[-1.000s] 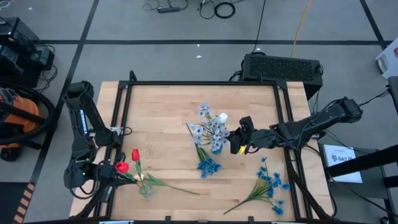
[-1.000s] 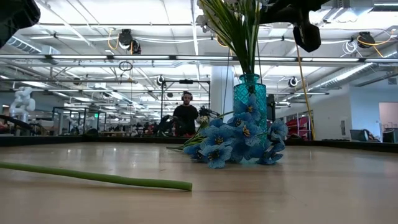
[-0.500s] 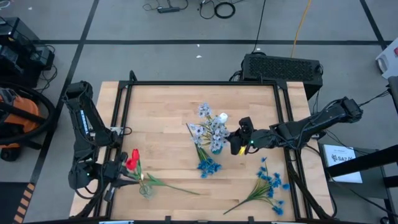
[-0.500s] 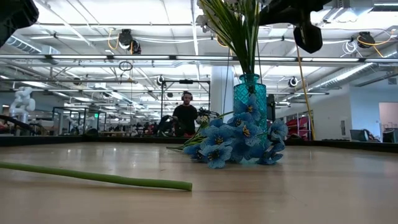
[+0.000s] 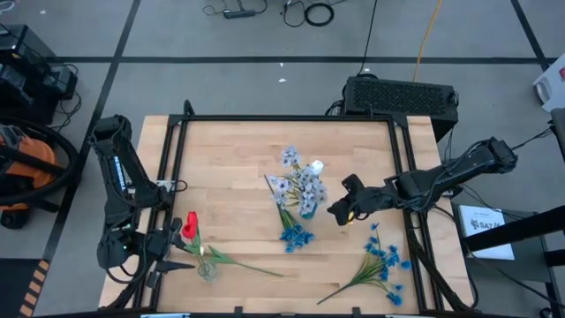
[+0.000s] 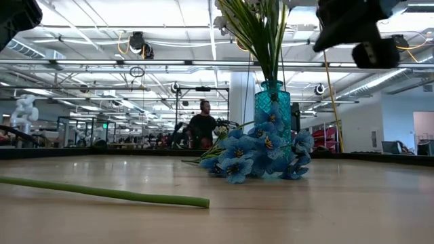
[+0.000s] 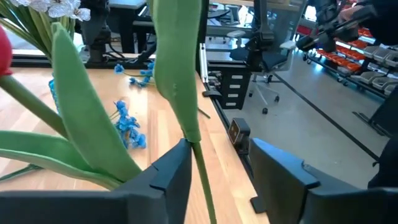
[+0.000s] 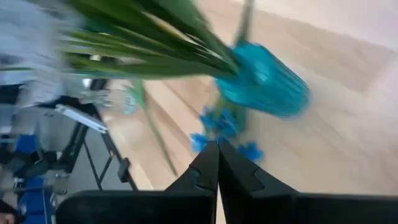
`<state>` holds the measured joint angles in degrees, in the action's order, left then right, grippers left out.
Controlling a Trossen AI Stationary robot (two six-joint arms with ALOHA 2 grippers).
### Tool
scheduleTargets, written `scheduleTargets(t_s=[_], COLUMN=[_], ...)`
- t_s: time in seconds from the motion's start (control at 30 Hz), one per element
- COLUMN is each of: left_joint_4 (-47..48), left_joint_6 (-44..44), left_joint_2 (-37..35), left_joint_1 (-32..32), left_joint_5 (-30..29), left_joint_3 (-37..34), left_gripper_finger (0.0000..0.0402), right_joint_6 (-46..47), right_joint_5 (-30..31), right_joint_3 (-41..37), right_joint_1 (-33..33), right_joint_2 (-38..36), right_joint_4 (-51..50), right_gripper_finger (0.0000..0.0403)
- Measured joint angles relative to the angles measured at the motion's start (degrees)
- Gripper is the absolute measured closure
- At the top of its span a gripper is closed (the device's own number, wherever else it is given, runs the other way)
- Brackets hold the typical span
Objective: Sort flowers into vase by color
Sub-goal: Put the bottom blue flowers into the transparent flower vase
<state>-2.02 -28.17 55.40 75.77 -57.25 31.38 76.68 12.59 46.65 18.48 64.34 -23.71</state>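
— Seen from straight above, where does everything sit?

— On the pale wooden table [image 5: 238, 168], a teal ribbed glass vase [image 5: 306, 210] stands near the middle with pale grey-blue sprays [image 5: 298, 181] fanning out of it. A small bunch of bright blue flowers [image 5: 296, 236] lies just in front of the vase, and a larger bright blue spray [image 5: 381, 262] lies near the right front corner. At the left front, a clear glass vase [image 5: 207, 269] holds a red tulip [image 5: 190, 224], a separate long green stem [image 5: 247, 266] trailing across the wood.

— And the grippers?

— The left gripper [image 5: 168, 253] sits just beside the red tulip with its fingers parted, gripping nothing. The right gripper [image 5: 342, 209] hangs just right of the teal vase, holding nothing.

— From table height?

— The teal vase [image 6: 272, 108] stands upright behind the blue bunch [image 6: 258, 154], green stems rising from it. The right gripper [image 6: 352, 30] hangs high to the right, apart from the stems. A green stem [image 6: 102, 193] lies flat in the foreground. A person [image 6: 202, 126] sits far back in the room.

— The left wrist camera?

— Its two dark fingers [image 7: 161, 180] stand apart, a tulip stem [image 7: 202, 174] passing between them, touching the one beside it, unclamped.

— The right wrist camera?

— Its fingers [image 8: 211, 168] are pressed together, empty; the teal vase [image 8: 264, 81] lies beyond, blurred.
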Motion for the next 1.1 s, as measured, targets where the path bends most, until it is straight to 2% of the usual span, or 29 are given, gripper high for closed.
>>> scheduleTargets(t_s=[0.13,0.23,0.4,0.57,0.7,0.8,0.9,1.03,1.1], left_joint_4=[0.4,1.2,1.0,1.1,1.1,1.1,1.1,1.1,1.1], left_joint_6=[0.4,0.2,0.1,0.1,0.1,0.1,0.1,0.1,0.1], left_joint_2=[-0.1,-0.1,-0.1,-0.1,-0.1,-0.1,-0.1,-0.1,-0.1], left_joint_1=[0.0,0.0,0.0,0.0,0.0,0.0,0.0,0.0,0.0], left_joint_5=[1.6,4.3,5.0,5.1,5.1,5.1,5.1,5.1,5.1], left_joint_3=[0.0,0.0,0.0,0.0,0.0,0.0,0.0,0.0,0.0], left_gripper_finger=[0.0216,0.0215,0.0214,0.0214,0.0214,0.0214,0.0214,0.0214,0.0214], right_joint_6=[6.6,10.0,17.8,33.0,46.7,55.0,55.6,55.1,54.7], right_joint_5=[-2.1,-2.6,-3.6,-4.0,-4.2,-8.3,-12.2,-13.2,-15.9], right_joint_3=[0.1,3.2,14.8,27.5,32.0,32.0,32.0,32.0,32.0], right_joint_1=[0.4,2.0,5.8,11.3,16.8,20.5,22.8,23.7,24.0], right_joint_2=[0.5,2.8,9.3,17.2,22.5,25.8,29.5,33.5,35.4], right_joint_4=[-4.8,-11.6,-29.2,-42.7,-45.6,-45.6,-43.9,-40.8,-39.6], right_gripper_finger=[0.0403,0.0403,0.0403,0.0403,0.0403,0.0403,0.0403,0.0403,0.0403])
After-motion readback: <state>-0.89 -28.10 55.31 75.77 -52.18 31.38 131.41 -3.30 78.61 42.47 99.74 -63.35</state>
